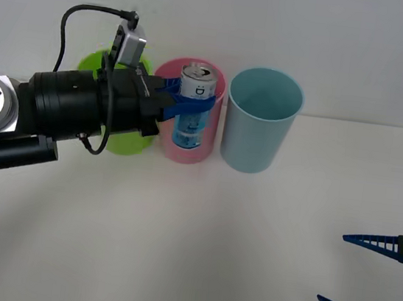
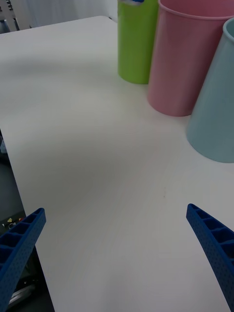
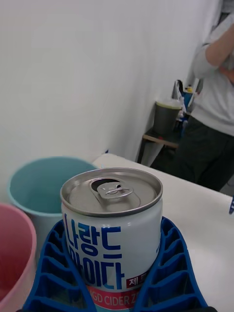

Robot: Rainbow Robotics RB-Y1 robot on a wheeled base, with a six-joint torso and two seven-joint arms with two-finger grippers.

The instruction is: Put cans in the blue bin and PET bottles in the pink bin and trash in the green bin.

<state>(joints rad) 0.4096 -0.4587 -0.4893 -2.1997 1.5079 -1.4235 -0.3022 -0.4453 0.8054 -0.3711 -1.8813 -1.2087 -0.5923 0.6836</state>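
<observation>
Left gripper: upper centre of front view, blue fingers clamped round the can, arm reaching in from frame left.
Can: upright, opened top showing, held in front of/over the pink bin; can't tell if it's above the rim or partly inside.
Pink bin: middle of the row, far side of tabletop.
Green bin: left of pink, mostly hidden behind the left arm.
Blue bin: right of pink, just beside it, open top.
Right gripper: lower right of front view, fingers spread apart, holding nothing, well apart from bins.
Tabletop: white.
</observation>
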